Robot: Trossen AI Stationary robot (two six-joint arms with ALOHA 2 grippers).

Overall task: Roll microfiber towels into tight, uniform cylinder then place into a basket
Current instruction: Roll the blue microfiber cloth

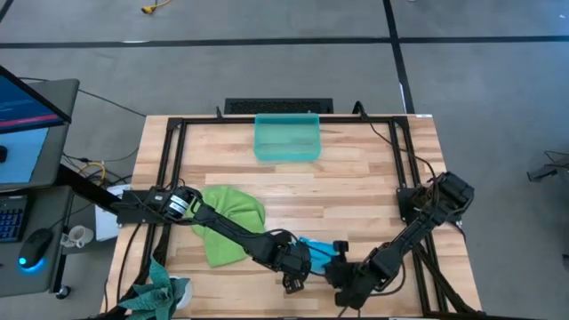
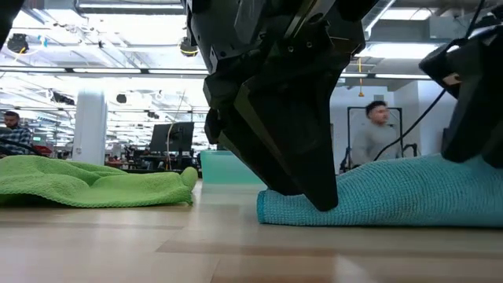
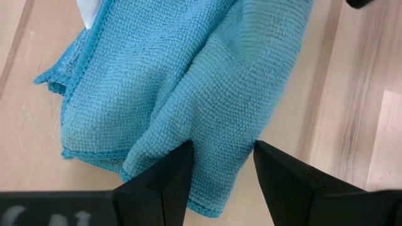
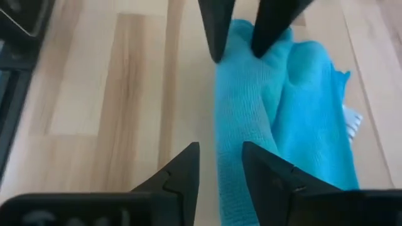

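Observation:
The sky-blue towel (image 1: 316,248) lies bunched in folds on the table near its front edge. My left gripper (image 1: 297,266) is at the towel's left end and my right gripper (image 1: 341,270) at its right end, the left part open and the right closing on the towel. The lime green towel (image 1: 228,222) lies crumpled flat on the table to the left, under my left arm. The teal basket (image 1: 287,138) stands on the table at the far middle. My left gripper is part open, with the blue towel's left end loose between its two fingers. The fingers (image 2: 314,185) come from above, slanting down. The towel rests on the table (image 2: 377,196). My right gripper has the towel's right end (image 4: 229,166) between its two fingers, which lie along the towel. That end lies on the table.
A darker teal-green cloth (image 1: 158,292) hangs at the table's near left corner. Black frame rails (image 1: 169,169) run along the table's sides. Bare wood (image 1: 356,187) lies between the towels and the basket. A person (image 2: 376,137) stands in the room beyond.

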